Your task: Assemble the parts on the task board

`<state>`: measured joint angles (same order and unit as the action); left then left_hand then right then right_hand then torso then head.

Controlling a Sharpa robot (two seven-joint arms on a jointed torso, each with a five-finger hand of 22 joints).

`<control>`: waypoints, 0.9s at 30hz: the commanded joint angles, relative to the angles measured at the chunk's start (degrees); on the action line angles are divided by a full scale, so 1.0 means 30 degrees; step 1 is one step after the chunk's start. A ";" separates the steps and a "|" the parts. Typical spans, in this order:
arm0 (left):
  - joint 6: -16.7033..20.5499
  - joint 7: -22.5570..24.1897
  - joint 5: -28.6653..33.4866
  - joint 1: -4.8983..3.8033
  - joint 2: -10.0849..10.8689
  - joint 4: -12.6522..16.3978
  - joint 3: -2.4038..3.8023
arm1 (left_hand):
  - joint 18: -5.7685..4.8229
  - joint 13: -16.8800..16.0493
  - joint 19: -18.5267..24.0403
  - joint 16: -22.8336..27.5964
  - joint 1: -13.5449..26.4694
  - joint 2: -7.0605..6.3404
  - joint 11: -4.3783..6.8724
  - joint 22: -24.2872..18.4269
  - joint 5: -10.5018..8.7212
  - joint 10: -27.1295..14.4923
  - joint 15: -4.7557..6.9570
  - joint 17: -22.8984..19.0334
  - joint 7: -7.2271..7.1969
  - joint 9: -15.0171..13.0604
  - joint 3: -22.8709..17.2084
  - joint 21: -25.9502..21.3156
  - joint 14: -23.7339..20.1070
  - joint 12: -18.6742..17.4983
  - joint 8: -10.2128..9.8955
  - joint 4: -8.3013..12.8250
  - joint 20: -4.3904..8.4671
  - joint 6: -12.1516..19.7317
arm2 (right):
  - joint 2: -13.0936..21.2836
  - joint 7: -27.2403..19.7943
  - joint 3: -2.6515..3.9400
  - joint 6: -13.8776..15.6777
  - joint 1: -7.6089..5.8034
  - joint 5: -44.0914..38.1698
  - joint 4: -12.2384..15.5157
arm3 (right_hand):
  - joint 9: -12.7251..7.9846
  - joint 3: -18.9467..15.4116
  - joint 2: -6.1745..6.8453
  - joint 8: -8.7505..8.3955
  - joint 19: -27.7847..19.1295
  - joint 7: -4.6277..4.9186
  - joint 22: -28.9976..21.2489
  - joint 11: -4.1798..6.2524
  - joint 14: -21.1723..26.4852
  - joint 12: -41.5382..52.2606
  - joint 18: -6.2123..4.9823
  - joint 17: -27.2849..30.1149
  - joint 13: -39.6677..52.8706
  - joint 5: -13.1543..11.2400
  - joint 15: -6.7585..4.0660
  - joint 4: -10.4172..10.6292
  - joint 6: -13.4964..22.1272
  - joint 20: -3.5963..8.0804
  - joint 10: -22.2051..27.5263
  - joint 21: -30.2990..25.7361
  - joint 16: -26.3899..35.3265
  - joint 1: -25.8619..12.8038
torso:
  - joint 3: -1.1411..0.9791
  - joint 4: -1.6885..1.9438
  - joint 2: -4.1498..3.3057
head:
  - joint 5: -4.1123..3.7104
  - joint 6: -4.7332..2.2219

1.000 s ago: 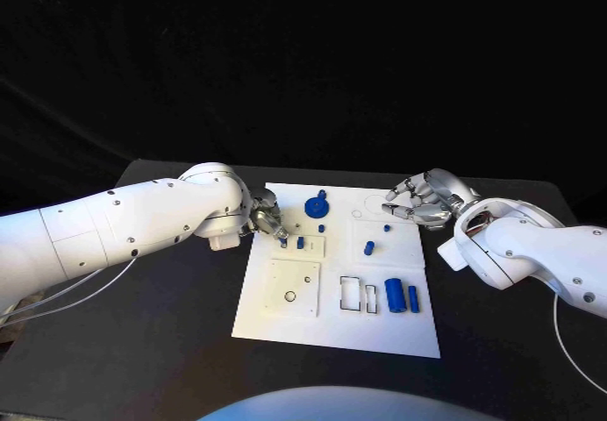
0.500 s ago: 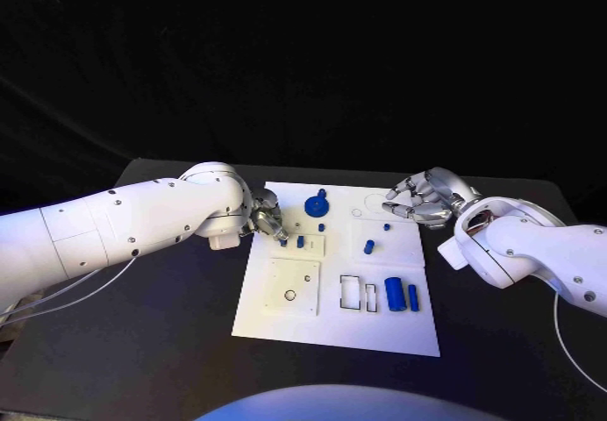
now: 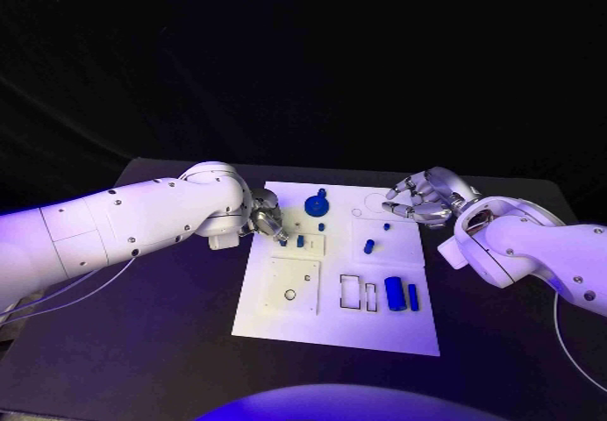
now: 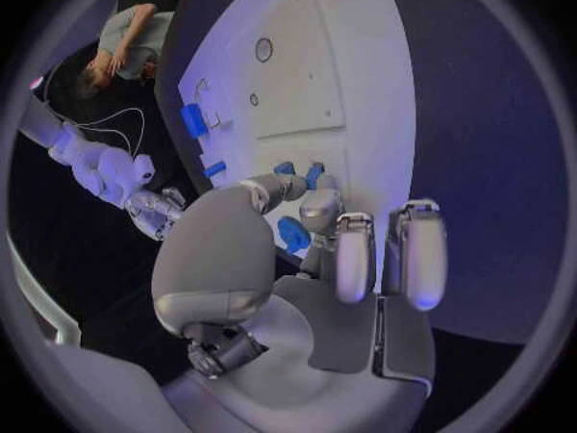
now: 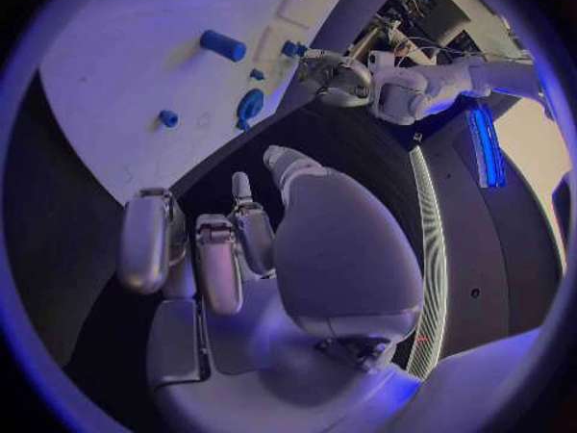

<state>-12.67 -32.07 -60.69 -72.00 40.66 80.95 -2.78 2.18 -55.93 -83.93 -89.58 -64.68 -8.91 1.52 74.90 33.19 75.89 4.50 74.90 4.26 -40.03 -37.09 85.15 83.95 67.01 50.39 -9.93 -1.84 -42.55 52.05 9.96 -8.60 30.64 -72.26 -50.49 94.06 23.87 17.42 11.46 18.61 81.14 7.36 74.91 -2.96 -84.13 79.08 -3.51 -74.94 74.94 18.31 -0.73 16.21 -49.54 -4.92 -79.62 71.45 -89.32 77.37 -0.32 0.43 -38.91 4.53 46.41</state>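
Left wrist view, fingers [image 4: 315, 210] by blue parts [image 4: 298, 172]

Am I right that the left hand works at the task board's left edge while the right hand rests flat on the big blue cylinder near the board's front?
Not quite: in the head view the right hand hovers at the task board's far right corner, away from the big blue cylinder. The left hand is at the left edge, as you said.

The left hand [image 3: 267, 221] covers part of the task board [image 3: 332, 326] — whether its fingertips [image 4: 315, 177] touch the small blue parts [image 3: 301, 241] cannot be told.
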 commanded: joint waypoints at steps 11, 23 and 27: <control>-0.0591 0.0166 -0.0105 0.0008 -0.0130 -0.0044 0.0003 | -0.0223 0.0029 -0.0928 -0.0079 0.0056 0.0100 0.0023 0.3766 0.0231 0.0172 0.0123 0.4943 -0.0503 -0.0020 -0.3562 0.0116 0.1998 0.0009 0.0087 0.3705 0.0099 -0.0678 | 0.0005 -0.0117 0.0000 -0.0222 0.0014 -0.0130 0.0021 | 0.0066 0.0186 0.0032 0.0150 -0.0135 0.0056 0.0737 0.0042 -0.1743 -0.0068 -0.0371 -0.4161 0.0382 0.0110 -0.0147 0.0006 0.0155 0.0000 0.0059 -0.0071 0.0095 -0.0218 | -0.0021 -0.0014 0.0003 | 0.0001 0.0055; -0.0740 0.0067 -0.0108 0.0016 -0.0360 -0.0268 -0.0075 | -0.0230 0.0031 -0.0943 -0.0097 0.0069 0.0083 0.0025 0.3785 0.0295 0.0181 0.0126 0.4969 -0.0506 -0.0033 -0.3567 0.0137 0.2004 0.0004 0.0094 0.3718 0.0102 -0.0698 | 0.0010 -0.0114 0.0000 -0.0213 0.0014 -0.0128 0.0038 | 0.0066 0.0186 0.0032 0.0150 -0.0135 0.0056 0.0737 0.0042 -0.1743 -0.0068 -0.0371 -0.4161 0.0382 0.0110 -0.0147 0.0006 0.0155 0.0000 0.0059 -0.0071 0.0095 -0.0218 | -0.0010 -0.0013 -0.0004 | 0.0007 0.0093; -0.0724 0.0006 -0.0107 0.0029 -0.0482 -0.0395 -0.0153 | -0.0222 0.0062 -0.0925 -0.0082 0.0077 0.0080 0.0025 0.3766 0.0308 0.0174 0.0126 0.4948 -0.0507 -0.0037 -0.3566 0.0112 0.1999 -0.0018 0.0095 0.3718 0.0103 -0.0704 | 0.0011 -0.0115 0.0000 -0.0212 0.0014 -0.0127 0.0042 | 0.0066 0.0186 0.0032 0.0150 -0.0135 0.0056 0.0737 0.0042 -0.1743 -0.0068 -0.0371 -0.4161 0.0382 0.0110 -0.0147 0.0006 0.0155 0.0000 0.0059 -0.0071 0.0095 -0.0218 | -0.0009 -0.0026 -0.0008 | 0.0001 0.0081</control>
<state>-13.76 -32.23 -61.07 -72.02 39.52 79.72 -3.15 2.18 -55.84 -83.94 -89.57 -64.30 -9.29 1.73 74.90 33.82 76.09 4.50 74.90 4.08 -40.27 -37.09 85.37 83.95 67.01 50.37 -9.93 -1.84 -43.18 52.08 9.95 -8.60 30.64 -72.25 -50.48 94.11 24.01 17.74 11.46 18.86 81.14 7.53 74.95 -2.96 -84.13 79.08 -3.51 -74.92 74.93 18.31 -0.73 16.21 -49.36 -4.92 -79.62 71.45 -89.32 77.37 -0.38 0.38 -38.91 4.54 46.66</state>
